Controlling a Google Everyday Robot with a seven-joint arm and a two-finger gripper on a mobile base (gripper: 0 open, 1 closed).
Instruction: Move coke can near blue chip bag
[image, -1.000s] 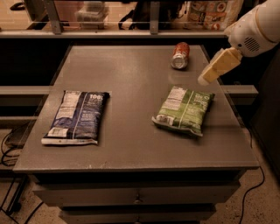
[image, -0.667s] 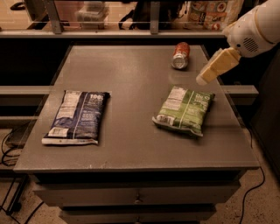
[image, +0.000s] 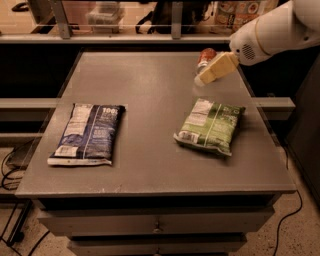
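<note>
1. Coke can (image: 204, 55) sits at the far right of the table (image: 150, 85), well apart from the blue chip bag (image: 87, 132) (front left).
2. Your gripper (image: 210, 72) has swung left and now overlaps the can; open or closed, you cannot tell.
3. Earlier it hung to the can's right. The can and bag haven't moved, so the grasp looks not yet made.

You see your gripper (image: 204, 78) hovering above the far right of a grey drawered table (image: 150, 100); speckled floor (image: 300, 235) lies below.
</note>
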